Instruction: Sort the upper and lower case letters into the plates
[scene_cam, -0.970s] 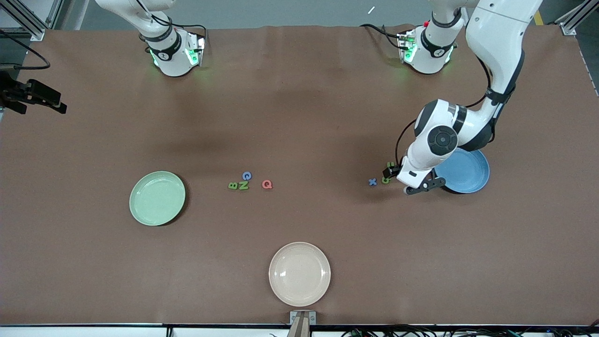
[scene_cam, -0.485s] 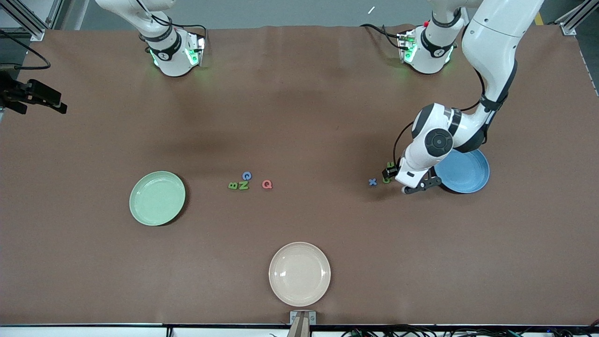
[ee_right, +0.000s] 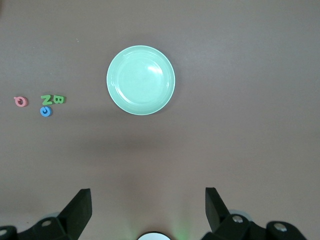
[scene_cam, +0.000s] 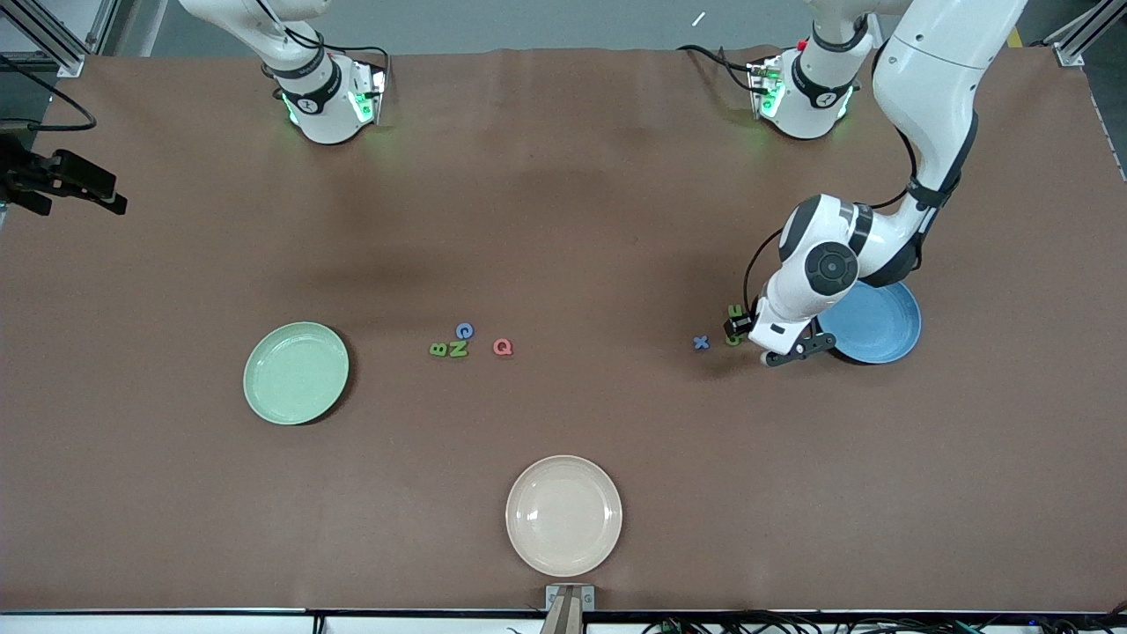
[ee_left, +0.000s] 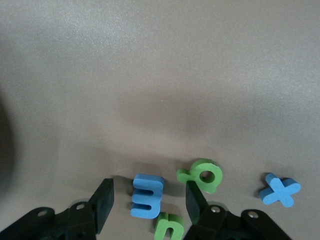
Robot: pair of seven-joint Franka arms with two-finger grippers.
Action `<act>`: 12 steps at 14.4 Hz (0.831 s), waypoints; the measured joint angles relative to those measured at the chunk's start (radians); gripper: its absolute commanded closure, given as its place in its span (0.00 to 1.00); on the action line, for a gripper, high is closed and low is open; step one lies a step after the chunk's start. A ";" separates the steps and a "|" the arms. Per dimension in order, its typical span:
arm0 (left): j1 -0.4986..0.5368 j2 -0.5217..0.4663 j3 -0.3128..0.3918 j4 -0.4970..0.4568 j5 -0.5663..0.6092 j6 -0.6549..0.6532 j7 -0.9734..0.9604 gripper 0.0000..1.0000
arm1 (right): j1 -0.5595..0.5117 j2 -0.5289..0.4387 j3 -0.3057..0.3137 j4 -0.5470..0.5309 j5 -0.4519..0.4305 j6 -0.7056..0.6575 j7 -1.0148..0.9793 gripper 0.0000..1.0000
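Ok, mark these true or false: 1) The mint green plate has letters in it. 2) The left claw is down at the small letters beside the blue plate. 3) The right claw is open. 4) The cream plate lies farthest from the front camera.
1) False: the mint green plate holds nothing.
2) True: the left claw straddles a blue letter beside the blue plate.
3) True: the right claw is open, over the table above the mint green plate.
4) False: the cream plate lies nearest to it.

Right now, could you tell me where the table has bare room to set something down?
Bare: between the green plate and cream plate, and between the Q and x. Crowded: beside the blue plate, where the left hand straddles small letters.
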 measured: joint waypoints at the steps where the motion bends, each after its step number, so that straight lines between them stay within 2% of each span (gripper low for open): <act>1: 0.000 0.000 0.000 0.000 0.000 0.002 0.000 0.34 | 0.000 0.000 0.000 0.000 0.000 0.001 0.000 0.00; 8: 0.002 0.014 0.005 0.010 0.000 0.072 0.000 0.33 | 0.004 0.000 0.002 0.000 0.001 0.002 0.000 0.00; 9: 0.003 0.015 0.005 0.012 0.000 0.072 0.000 0.29 | 0.004 0.000 0.002 0.000 0.001 0.002 0.000 0.00; 12: 0.004 0.015 0.006 0.017 0.003 0.072 0.000 0.09 | 0.004 0.000 0.002 0.000 0.001 0.002 0.000 0.00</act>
